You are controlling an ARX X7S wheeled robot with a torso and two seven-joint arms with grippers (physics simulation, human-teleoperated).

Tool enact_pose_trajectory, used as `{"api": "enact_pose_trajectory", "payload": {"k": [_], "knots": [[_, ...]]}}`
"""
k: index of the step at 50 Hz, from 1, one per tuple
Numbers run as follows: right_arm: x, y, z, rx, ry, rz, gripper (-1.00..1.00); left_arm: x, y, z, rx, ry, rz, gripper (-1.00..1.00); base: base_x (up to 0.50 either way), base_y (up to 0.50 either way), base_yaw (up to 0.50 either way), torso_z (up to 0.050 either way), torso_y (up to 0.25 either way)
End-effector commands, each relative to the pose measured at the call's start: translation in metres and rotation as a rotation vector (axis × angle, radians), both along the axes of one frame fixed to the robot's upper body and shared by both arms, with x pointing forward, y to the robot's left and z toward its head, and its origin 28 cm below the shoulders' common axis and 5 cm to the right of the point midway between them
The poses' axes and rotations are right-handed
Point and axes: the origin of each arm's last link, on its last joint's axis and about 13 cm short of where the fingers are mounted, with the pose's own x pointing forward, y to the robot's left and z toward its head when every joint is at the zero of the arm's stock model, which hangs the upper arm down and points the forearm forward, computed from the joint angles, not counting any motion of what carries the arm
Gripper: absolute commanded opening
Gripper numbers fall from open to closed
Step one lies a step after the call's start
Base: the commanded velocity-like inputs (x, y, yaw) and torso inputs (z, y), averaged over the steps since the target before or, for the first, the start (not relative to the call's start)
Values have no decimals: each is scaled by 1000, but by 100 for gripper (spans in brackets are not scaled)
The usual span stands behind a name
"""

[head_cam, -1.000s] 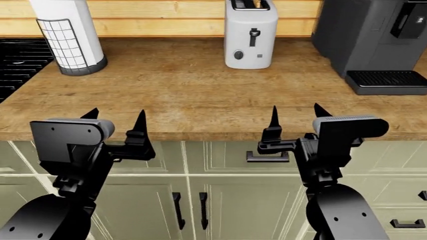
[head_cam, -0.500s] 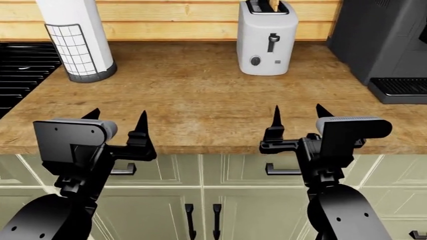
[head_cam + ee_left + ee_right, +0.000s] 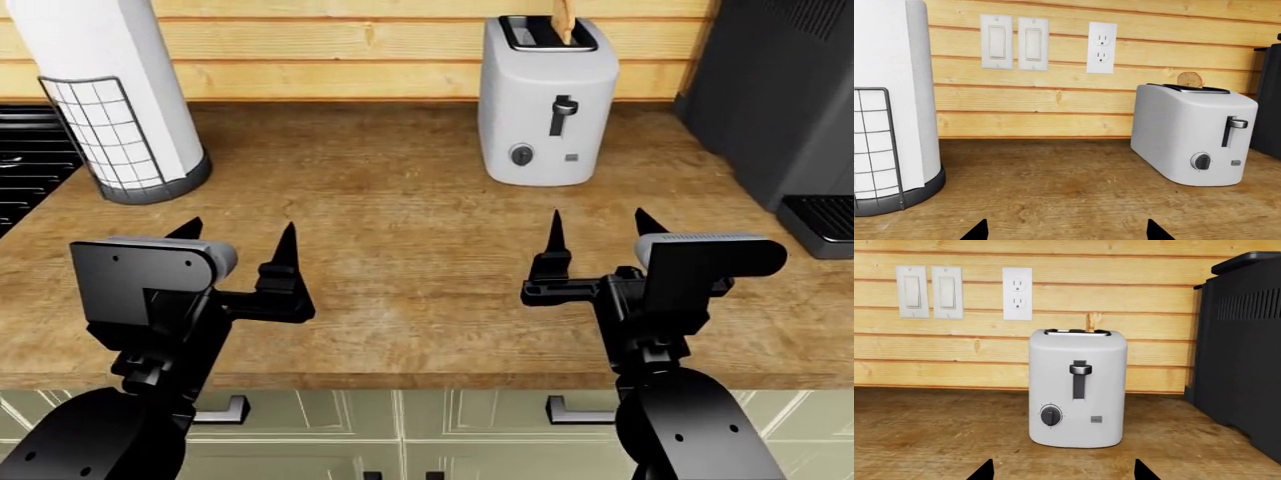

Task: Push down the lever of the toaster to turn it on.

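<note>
Left gripper (image 3: 238, 240) spread open, empty, over the bench's front edge | right gripper (image 3: 597, 228) likewise open, empty, beside it | toaster (image 3: 547, 100) upright at the back edge against the wall, well apart from both | lever (image 3: 565, 104) high in its slot | paper towel holder (image 3: 114, 95) back left | coffee machine (image 3: 787, 90) back right

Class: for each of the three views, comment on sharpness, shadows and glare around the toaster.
Head view: crisp throughout, the toaster evenly lit, no glare. Left wrist view: sharp, a soft shadow under the toaster, faint sheen on the lever. Right wrist view: sharp, no blur, the coffee machine renders dark with little detail.
</note>
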Motion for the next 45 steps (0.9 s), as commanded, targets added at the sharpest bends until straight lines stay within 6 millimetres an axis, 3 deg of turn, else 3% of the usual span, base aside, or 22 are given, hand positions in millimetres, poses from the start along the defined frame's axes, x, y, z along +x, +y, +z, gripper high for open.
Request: {"api": "enact_pose_trajectory", "payload": {"k": [1, 37, 45], "knots": [[0, 0, -1, 3, 2, -2, 100, 0, 0, 0, 2, 1, -2, 100, 332, 0, 0, 0, 0], [0, -2, -1, 7, -5, -19, 100, 0, -1, 0, 8, 0, -7, 100, 295, 0, 0, 0, 1], [-5, -6, 17, -10, -53, -61, 100, 0, 0, -2, 6, 1, -6, 100, 0, 0, 0, 0, 0]]}}
